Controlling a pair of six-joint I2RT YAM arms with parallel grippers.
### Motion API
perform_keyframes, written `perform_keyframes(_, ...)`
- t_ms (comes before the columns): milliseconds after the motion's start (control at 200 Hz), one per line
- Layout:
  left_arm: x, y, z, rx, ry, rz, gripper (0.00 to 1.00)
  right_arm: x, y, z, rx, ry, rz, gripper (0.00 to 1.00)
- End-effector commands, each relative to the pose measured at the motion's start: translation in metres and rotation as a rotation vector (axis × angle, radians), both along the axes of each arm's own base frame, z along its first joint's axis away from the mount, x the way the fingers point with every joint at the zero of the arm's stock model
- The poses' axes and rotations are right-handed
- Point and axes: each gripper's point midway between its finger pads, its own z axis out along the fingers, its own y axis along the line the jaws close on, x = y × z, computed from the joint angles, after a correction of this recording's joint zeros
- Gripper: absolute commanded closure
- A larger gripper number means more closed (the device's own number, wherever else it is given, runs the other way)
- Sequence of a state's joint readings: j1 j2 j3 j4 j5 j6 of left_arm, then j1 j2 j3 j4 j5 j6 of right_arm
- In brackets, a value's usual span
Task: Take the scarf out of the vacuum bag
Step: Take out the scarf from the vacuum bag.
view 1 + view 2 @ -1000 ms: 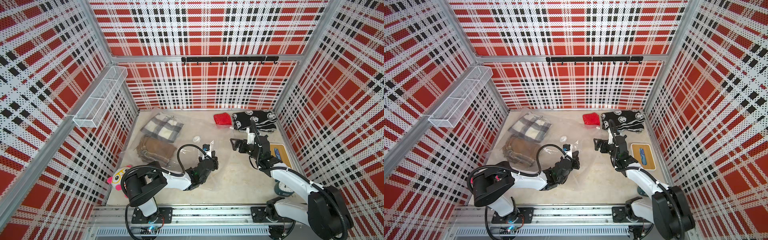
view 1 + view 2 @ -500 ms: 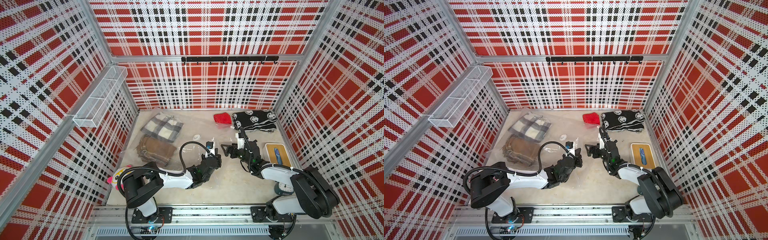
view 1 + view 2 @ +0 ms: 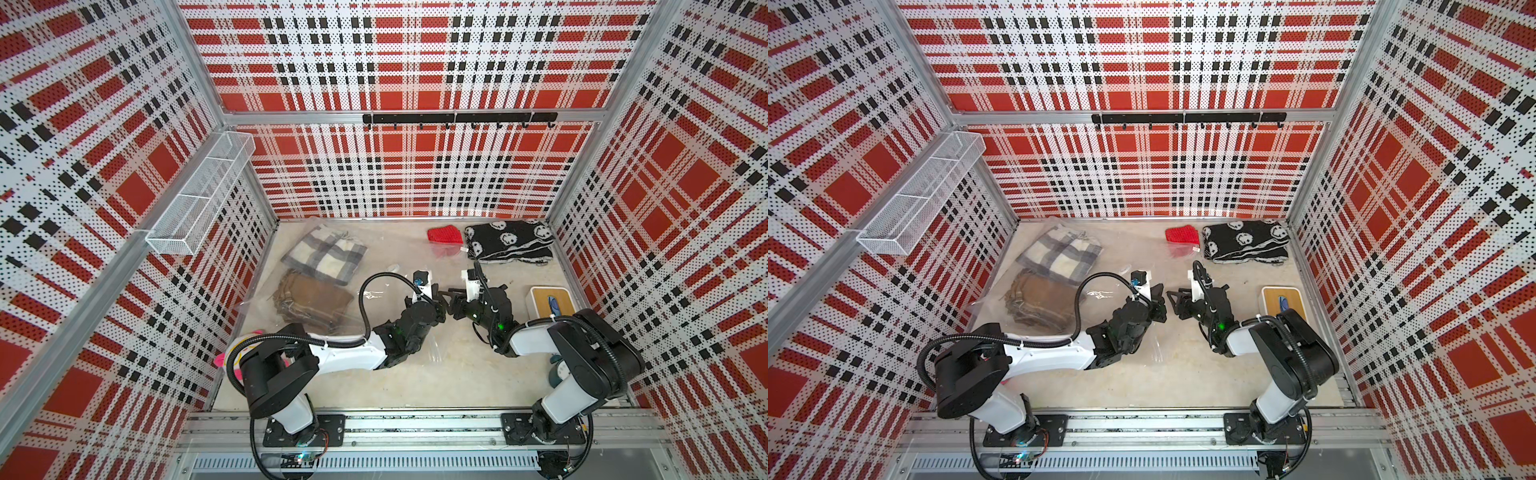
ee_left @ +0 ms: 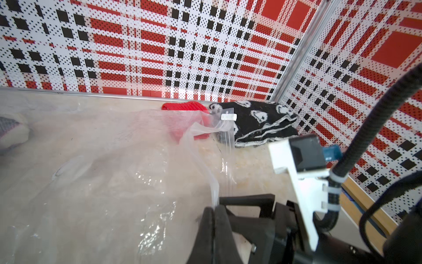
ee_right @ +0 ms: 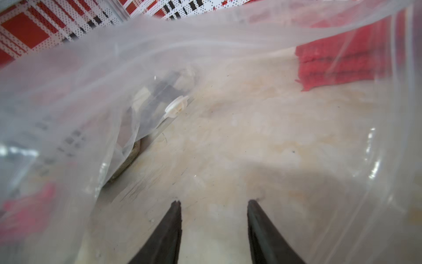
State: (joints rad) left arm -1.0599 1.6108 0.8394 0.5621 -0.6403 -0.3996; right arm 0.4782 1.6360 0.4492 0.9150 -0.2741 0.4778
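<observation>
One edge of the vacuum bag (image 4: 137, 178) is clenched in the left fingers (image 4: 206, 230); the right fingers (image 5: 173, 230) gape inside its mouth.

No legible text, vacuum bag (image 5: 68, 137) print blurred

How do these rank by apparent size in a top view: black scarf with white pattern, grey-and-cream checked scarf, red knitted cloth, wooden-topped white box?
1. Black scarf with white pattern and grey-and-cream checked scarf: about alike, so not ranked.
2. Wooden-topped white box.
3. Red knitted cloth.
</observation>
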Motion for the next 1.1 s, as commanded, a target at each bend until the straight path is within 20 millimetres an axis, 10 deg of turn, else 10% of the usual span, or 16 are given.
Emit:
perform_keyframes(0,0.006,0.002,0.029,-0.030,-0.047,0.032,1.00,-0.001,0.018,0.018,0.012,-0.113,0.061,0.55)
perform_keyframes(556,0.002,-0.009,0.083,-0.012,-0.150,0.055,1.00,-0.001,0.042,-0.056,-0.101,0.019,0.151,0.59)
perform_keyframes(1097,-0.024,-0.033,0.099,0.008,-0.186,0.001,1.00,0.054,0.102,-0.019,0.068,0.043,0.199,0.34)
